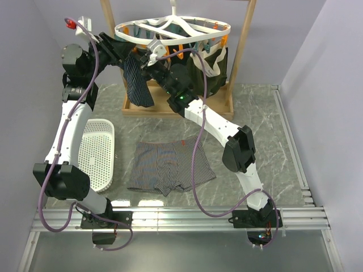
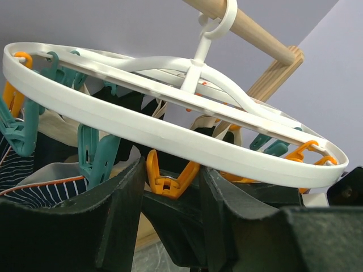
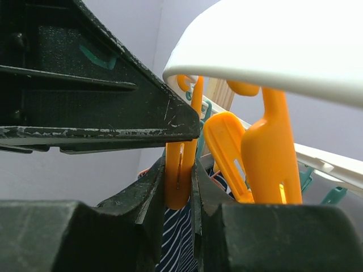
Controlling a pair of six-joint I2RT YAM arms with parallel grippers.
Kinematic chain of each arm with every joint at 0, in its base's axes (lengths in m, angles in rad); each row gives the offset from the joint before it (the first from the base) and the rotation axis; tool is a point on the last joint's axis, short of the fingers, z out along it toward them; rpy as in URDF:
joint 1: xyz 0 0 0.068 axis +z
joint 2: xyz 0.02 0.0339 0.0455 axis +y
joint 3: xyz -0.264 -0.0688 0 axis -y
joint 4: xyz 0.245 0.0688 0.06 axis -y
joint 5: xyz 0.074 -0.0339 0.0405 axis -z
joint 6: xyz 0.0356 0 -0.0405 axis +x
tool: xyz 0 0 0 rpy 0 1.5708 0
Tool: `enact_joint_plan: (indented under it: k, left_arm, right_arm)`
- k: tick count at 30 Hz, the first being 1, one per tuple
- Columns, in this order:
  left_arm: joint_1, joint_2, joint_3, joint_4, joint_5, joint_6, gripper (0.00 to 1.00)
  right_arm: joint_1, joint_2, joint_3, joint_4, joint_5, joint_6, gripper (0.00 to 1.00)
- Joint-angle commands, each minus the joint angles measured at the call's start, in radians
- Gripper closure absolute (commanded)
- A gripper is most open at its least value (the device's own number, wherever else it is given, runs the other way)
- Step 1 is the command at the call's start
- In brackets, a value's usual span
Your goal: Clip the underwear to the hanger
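Underwear (image 1: pixel 170 167) lies flat on the worktop (image 1: pixel 255 107) at the near middle, well apart from the hanger (image 1: pixel 184 25) on the far frame (image 1: pixel 242 56). My right tool (image 3: pixel 179 181) is clamped on an orange clip (image 3: pixel 180 161); my left tool (image 2: pixel 171 170) is spread around the same clip (image 2: pixel 170 182).

The left arm (image 1: pixel 69 131) and right arm (image 1: pixel 218 127) share white shells, black joint housings (image 1: pixel 239 148) and looping purple cables (image 1: pixel 194 170), ending in a dark left hand (image 2: pixel 172 195) and right hand (image 3: pixel 180 190).
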Motion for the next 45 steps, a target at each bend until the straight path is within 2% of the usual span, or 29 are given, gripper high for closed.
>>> enact_joint_plan:
  k: [1,4,9,11,12,14,15,18,23,27,31,34,35,38,42,45]
  left_arm:
    - [0.001,0.015,0.053,0.057,-0.016,-0.025,0.53]
    - [0.001,0.018,0.052,0.065,-0.016,-0.034,0.59]
    - [0.001,0.017,0.047,0.076,-0.014,-0.034,0.85]
    - [0.001,0.015,0.049,0.073,-0.013,-0.032,0.96]
    - [0.001,0.012,0.047,0.071,-0.013,-0.031,0.99]
    - [0.001,0.009,0.041,0.074,-0.014,-0.028,1.00]
    - [0.001,0.006,0.038,0.074,-0.014,-0.026,1.00]
    - [0.001,0.008,0.039,0.072,-0.011,-0.028,1.00]
    - [0.001,0.005,0.044,0.063,-0.011,-0.017,1.00]
    - [0.001,-0.002,0.049,0.053,-0.013,-0.002,1.00]
    - [0.001,-0.003,0.044,0.049,-0.013,0.001,1.00]
    - [0.001,-0.005,0.036,0.053,-0.011,-0.003,1.00]
    - [0.001,-0.005,0.035,0.053,-0.010,-0.003,1.00]
    - [0.001,0.001,0.042,0.046,-0.011,-0.005,1.00]
    - [0.001,0.005,0.044,0.040,-0.019,0.003,1.00]
    - [0.001,0.003,0.039,0.034,-0.021,0.009,1.00]
  right_arm:
    - [0.008,-0.043,0.021,-0.019,-0.092,0.057,1.00]
    - [0.010,-0.046,0.016,-0.017,-0.095,0.058,1.00]
    - [0.010,-0.055,-0.002,-0.017,-0.095,0.061,1.00]
    - [0.010,-0.061,-0.016,-0.014,-0.092,0.066,0.89]
    - [0.010,-0.064,-0.022,-0.014,-0.092,0.064,0.77]
    - [0.010,-0.077,-0.044,-0.017,-0.088,0.070,0.64]
    - [0.010,-0.083,-0.067,-0.026,-0.086,0.072,0.51]
    - [0.010,-0.133,-0.142,-0.023,-0.086,0.083,0.37]
    - [0.007,-0.282,-0.419,-0.051,-0.126,0.083,0.36]
    - [0.000,-0.391,-0.618,-0.213,-0.152,0.118,0.41]
    - [0.004,-0.469,-0.735,-0.389,-0.186,0.145,0.47]
    - [0.019,-0.433,-0.711,-0.564,-0.158,0.182,0.53]
    - [0.023,-0.411,-0.690,-0.671,-0.146,0.188,0.53]
    - [0.049,-0.319,-0.582,-0.796,-0.071,0.250,0.55]
    - [0.117,-0.267,-0.579,-0.816,0.071,0.342,0.59]
    - [0.170,-0.207,-0.530,-0.856,0.197,0.426,0.54]
